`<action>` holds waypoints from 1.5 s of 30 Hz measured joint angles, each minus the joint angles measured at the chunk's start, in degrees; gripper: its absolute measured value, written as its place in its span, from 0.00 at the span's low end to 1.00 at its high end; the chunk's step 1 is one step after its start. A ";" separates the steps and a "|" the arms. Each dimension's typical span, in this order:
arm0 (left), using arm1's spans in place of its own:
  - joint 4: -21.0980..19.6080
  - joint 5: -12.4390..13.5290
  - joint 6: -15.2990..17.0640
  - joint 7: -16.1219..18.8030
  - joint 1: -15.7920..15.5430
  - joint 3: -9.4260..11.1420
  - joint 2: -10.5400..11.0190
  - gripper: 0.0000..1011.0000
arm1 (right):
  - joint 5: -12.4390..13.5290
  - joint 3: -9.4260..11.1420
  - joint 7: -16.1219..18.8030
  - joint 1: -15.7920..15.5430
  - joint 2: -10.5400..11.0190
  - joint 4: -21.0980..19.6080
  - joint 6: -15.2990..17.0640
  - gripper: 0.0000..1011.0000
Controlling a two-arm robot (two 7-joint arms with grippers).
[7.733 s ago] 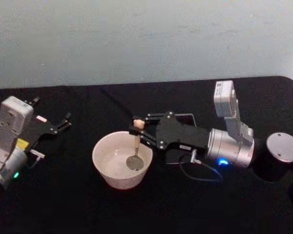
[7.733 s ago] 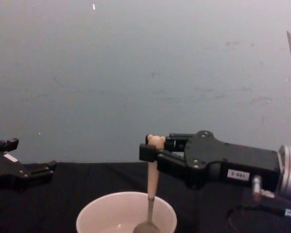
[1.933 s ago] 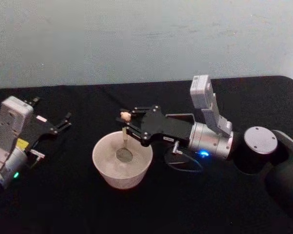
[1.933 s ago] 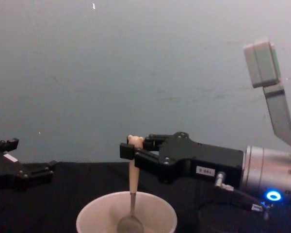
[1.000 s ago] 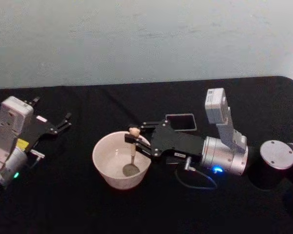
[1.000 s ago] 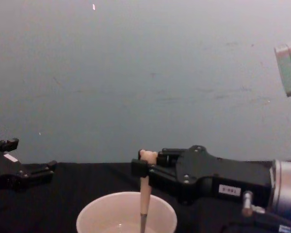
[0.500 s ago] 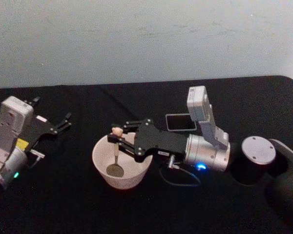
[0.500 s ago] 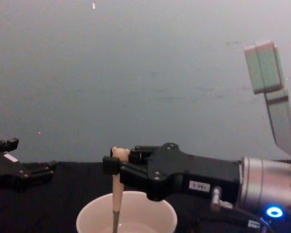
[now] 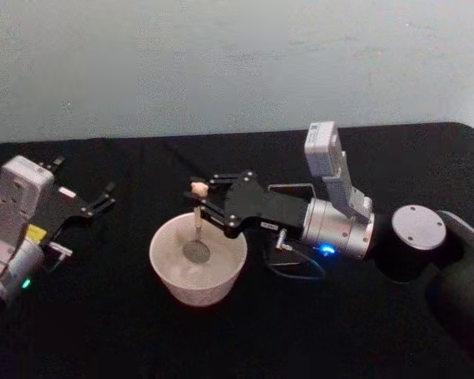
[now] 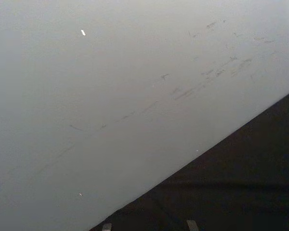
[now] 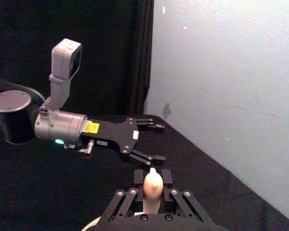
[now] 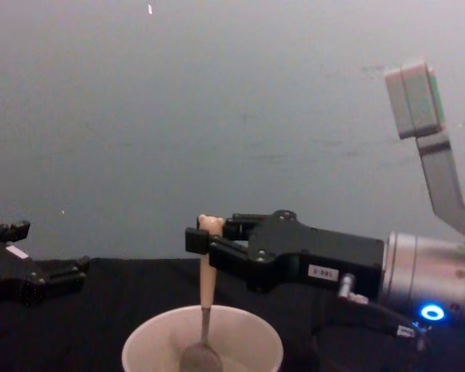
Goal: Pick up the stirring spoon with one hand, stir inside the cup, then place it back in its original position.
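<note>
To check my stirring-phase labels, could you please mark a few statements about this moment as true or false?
1. The right gripper is shut on the stirring spoon near the top of its handle. True.
2. The spoon's bowl is inside the cup. True.
3. The spoon lies flat across the cup's rim. False: it stands roughly upright.
4. The left gripper grips the cup's rim. False: it is open, off to the left, apart from the cup.

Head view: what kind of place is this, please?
Probably a robot test bench: a black-draped table, a bare pale wall, the right gripper holding the stirring spoon upright in the cup, the left gripper parked open at the table's left.
</note>
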 joint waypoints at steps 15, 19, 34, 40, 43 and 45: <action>0.00 0.00 0.00 0.00 0.00 0.00 0.00 0.99 | -0.11 1.37 -0.57 -1.10 1.18 -2.56 -0.09 0.21; 0.00 0.00 0.00 0.00 0.00 0.00 0.00 0.99 | 0.15 1.91 -0.56 -1.30 1.83 -4.55 -0.55 0.21; 0.00 0.00 0.00 0.00 0.00 0.00 0.00 0.99 | 1.83 3.74 -0.16 -1.78 5.39 -13.12 -1.35 0.21; 0.00 0.00 0.00 0.00 0.00 0.00 0.00 0.99 | 2.68 4.76 -0.23 -2.37 7.46 -16.05 -1.33 0.21; 0.00 0.00 0.00 0.00 0.00 0.00 0.00 0.99 | 3.35 5.82 -0.61 -2.88 8.95 -17.54 -1.33 0.21; 0.00 0.00 0.00 0.00 0.00 0.00 0.00 0.99 | 3.56 6.25 -0.79 -3.09 9.47 -18.04 -1.35 0.21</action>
